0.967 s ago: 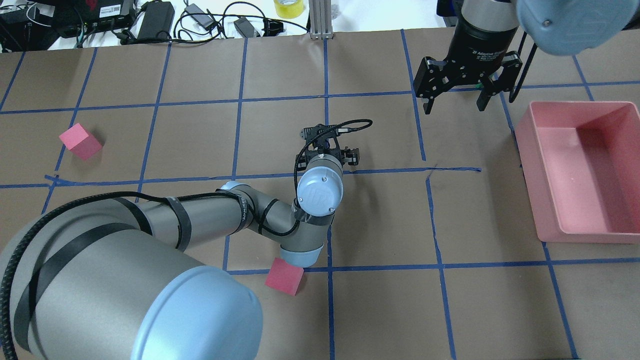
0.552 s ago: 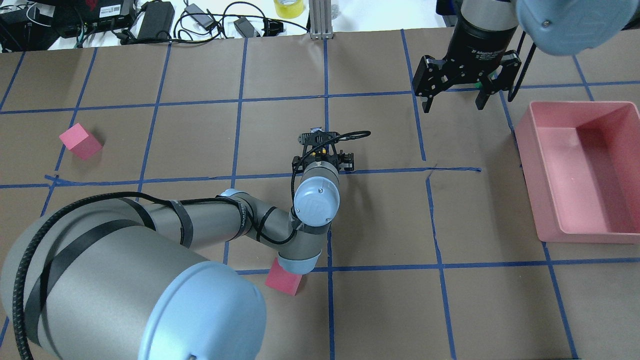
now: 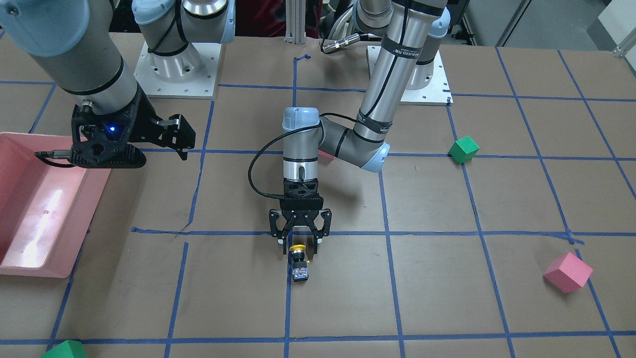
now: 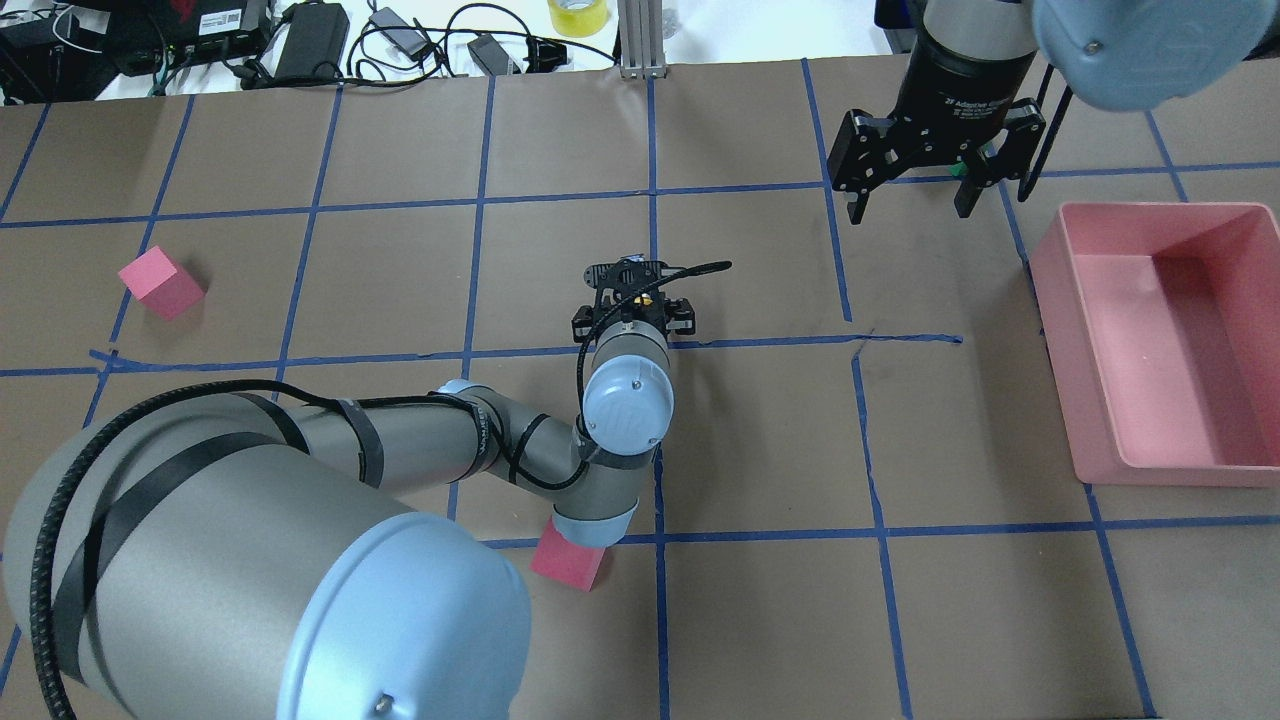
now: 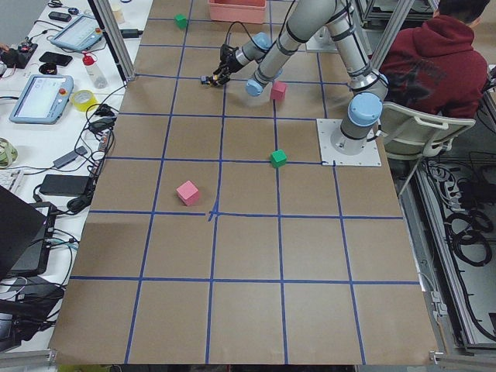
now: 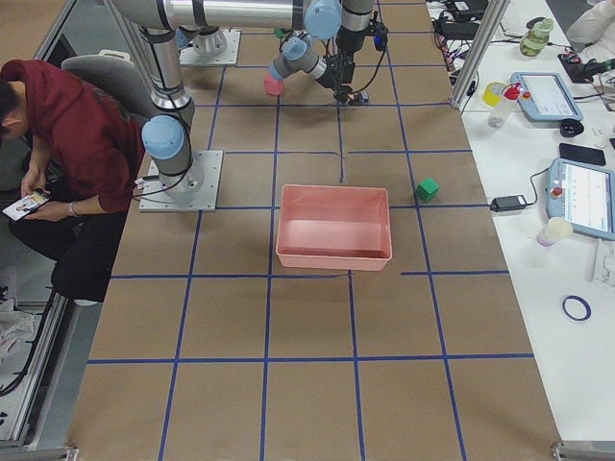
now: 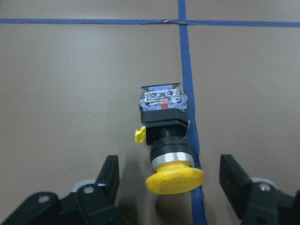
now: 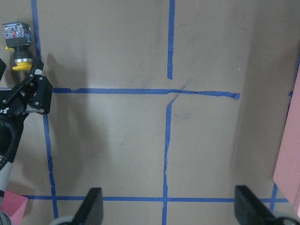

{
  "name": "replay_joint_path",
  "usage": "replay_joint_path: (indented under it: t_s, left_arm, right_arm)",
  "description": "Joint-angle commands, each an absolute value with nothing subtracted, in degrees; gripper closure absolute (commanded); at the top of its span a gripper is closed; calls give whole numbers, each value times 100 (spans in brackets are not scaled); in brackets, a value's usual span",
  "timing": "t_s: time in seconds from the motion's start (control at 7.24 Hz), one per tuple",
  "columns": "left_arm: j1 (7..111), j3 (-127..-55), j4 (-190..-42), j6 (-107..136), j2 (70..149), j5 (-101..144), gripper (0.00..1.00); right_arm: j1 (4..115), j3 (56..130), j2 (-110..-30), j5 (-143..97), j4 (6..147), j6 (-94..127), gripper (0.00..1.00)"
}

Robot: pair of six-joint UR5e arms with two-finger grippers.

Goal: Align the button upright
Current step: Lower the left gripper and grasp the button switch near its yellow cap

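The button (image 3: 298,263) lies on its side on the brown paper, beside a blue tape line. Its yellow cap points toward my left gripper and its grey-black base points away. In the left wrist view the button (image 7: 165,136) sits just ahead, with its cap between the two fingertips. My left gripper (image 3: 298,243) is open and points down, one finger on each side of the cap, not touching it. In the overhead view the left gripper (image 4: 633,300) is in plain sight just beyond its wrist. My right gripper (image 4: 908,205) is open and empty, held high at the far right.
A pink bin (image 4: 1060,370) stands at the right edge. One pink cube (image 4: 160,283) lies far left and another (image 4: 568,560) lies under the left elbow. A green cube (image 3: 463,149) and a second one (image 3: 64,350) lie further off.
My left gripper has moved a little left and turned, so its open fingers now stand on either side of the button's cap. The right gripper has barely moved.
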State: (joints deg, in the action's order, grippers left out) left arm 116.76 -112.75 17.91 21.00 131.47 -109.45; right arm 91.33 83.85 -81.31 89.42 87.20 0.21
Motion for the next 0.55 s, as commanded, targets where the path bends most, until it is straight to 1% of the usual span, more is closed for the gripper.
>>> replay_joint_path:
  t_s: [0.0, 0.14, 0.41]
  left_arm:
    - [11672, -11276, 1793, 2092, 13148, -10969, 71]
    - [11672, -11268, 1793, 2083, 13131, -10977, 87]
    - [11585, -11137, 1531, 2039, 12834, -10969, 88]
  right_arm:
    - [9132, 8385, -8130, 8947, 8719, 70, 0]
    - [9132, 8315, -8139, 8956, 8727, 70, 0]
    - [9132, 8253, -8147, 8956, 8727, -8, 0]
